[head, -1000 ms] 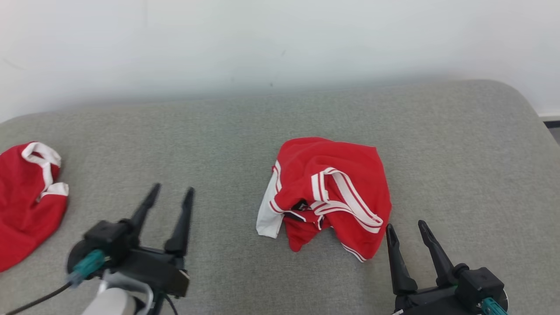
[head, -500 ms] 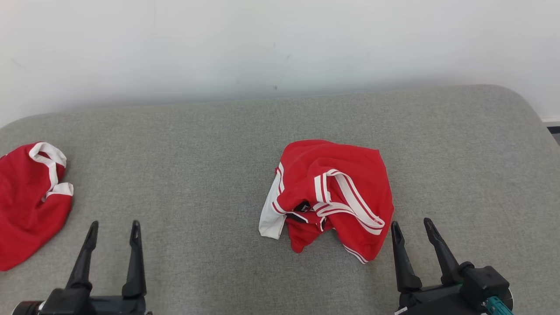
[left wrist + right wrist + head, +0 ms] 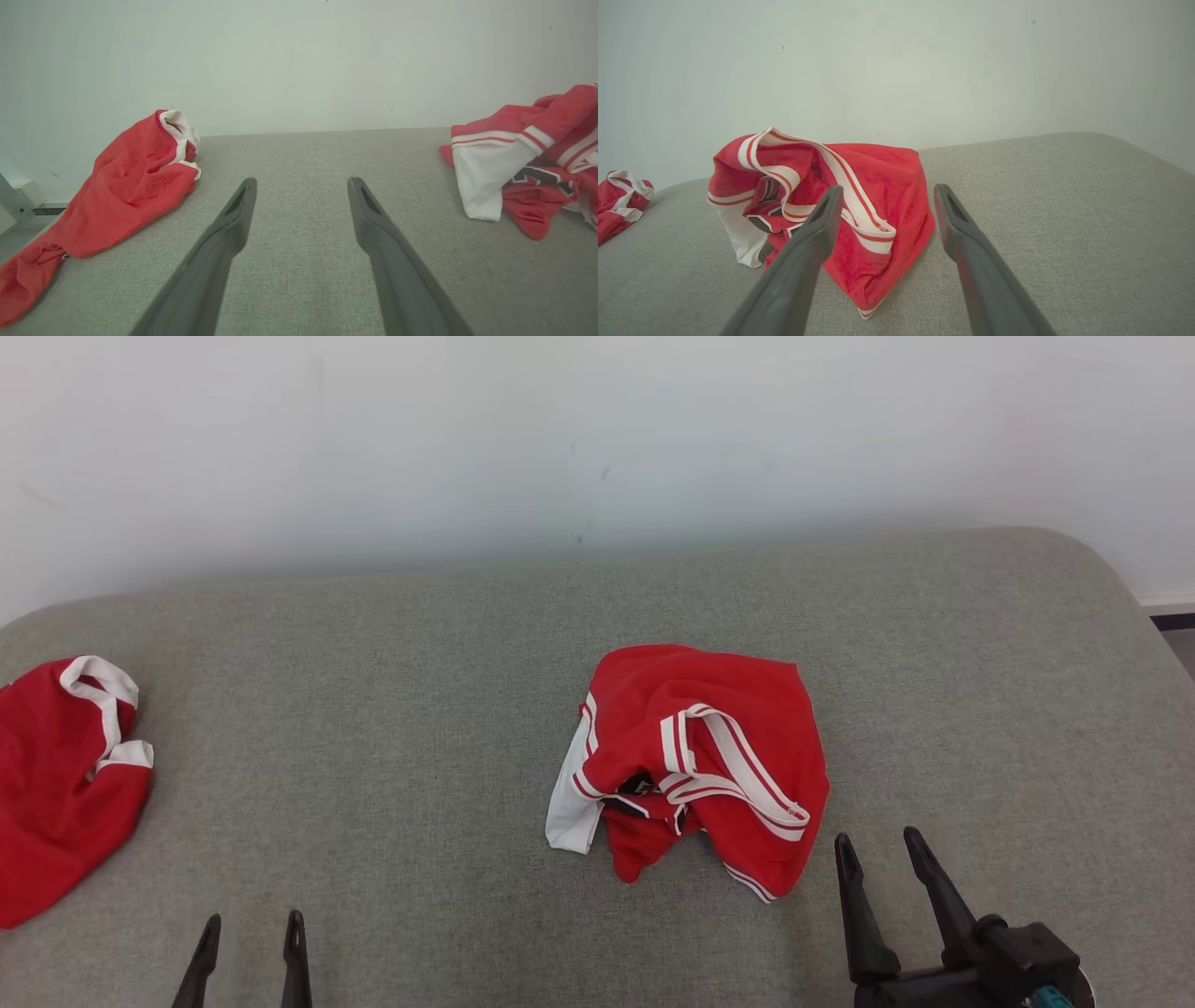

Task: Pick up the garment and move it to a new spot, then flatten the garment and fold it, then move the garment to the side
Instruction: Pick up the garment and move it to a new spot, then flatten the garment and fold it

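A crumpled red garment [image 3: 738, 709] with white striped trim and a white panel lies in a heap on the grey cushion, right of centre. The same garment [image 3: 514, 154] sits at the right edge of the left wrist view, and the garment [image 3: 882, 186] lies just ahead of the fingers in the right wrist view. My right gripper [image 3: 878, 837] hovers open just near-right of its hem, apart from the cloth. Its jaws are empty in the right wrist view [image 3: 888, 187]. My left gripper [image 3: 254, 919] is open and empty at the bottom left, over bare cushion [image 3: 302, 182].
A second red garment [image 3: 56, 784] with white edging lies at the cushion's far left edge, draping off it [image 3: 117, 196]. The grey cushion [image 3: 420, 709] has rounded corners, and a white wall stands right behind it. Open fabric lies between the two garments.
My left gripper has pulled back toward me, from mid-left of the cushion down to the picture's bottom edge. The head camera has tilted slightly. The garments have not moved.
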{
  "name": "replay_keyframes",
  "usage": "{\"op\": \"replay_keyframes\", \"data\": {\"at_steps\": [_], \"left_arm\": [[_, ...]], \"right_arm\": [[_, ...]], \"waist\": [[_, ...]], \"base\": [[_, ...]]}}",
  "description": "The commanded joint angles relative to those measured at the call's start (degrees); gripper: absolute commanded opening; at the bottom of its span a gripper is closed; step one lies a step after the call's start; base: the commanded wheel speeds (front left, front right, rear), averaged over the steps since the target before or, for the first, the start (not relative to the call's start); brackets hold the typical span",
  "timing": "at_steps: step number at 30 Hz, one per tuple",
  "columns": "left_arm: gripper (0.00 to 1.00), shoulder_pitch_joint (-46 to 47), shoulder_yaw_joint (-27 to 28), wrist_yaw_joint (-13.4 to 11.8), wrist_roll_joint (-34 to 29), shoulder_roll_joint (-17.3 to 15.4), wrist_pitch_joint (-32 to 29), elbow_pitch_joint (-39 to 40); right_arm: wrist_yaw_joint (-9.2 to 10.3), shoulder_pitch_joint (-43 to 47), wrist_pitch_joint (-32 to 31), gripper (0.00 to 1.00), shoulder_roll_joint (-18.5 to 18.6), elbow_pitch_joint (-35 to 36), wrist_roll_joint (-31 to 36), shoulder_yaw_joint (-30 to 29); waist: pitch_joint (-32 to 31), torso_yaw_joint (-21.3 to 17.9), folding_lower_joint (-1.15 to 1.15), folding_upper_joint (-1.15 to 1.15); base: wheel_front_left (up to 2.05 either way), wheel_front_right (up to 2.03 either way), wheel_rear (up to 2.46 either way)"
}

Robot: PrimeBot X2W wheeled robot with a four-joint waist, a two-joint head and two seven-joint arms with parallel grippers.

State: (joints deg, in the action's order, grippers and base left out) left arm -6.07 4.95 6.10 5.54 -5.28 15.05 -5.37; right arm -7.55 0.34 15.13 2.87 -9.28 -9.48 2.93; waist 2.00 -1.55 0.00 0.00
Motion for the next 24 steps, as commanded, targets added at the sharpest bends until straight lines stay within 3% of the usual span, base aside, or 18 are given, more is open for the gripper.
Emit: {"op": "replay_keyframes", "data": {"at_steps": [1,24], "left_arm": [[1.00,-0.70,-0.09,0.24,-0.69,0.15,0.19,-0.13],[1.00,0.07,0.41,1.41,-2.36,1.87,0.19,-5.58]], "right_arm": [[0.12,0.89,0.03,1.00,0.01,-0.25,0.37,-0.01],[0.12,1.86,0.04,1.00,-0.01,-3.81,0.27,1.06]], "waist": [[-0.14,-0.01,0.00,0.00],[-1.07,0.11,0.00,0.00]], "base": [[0.00,0.00,0.00],[0.00,0.00,0.00]]}}
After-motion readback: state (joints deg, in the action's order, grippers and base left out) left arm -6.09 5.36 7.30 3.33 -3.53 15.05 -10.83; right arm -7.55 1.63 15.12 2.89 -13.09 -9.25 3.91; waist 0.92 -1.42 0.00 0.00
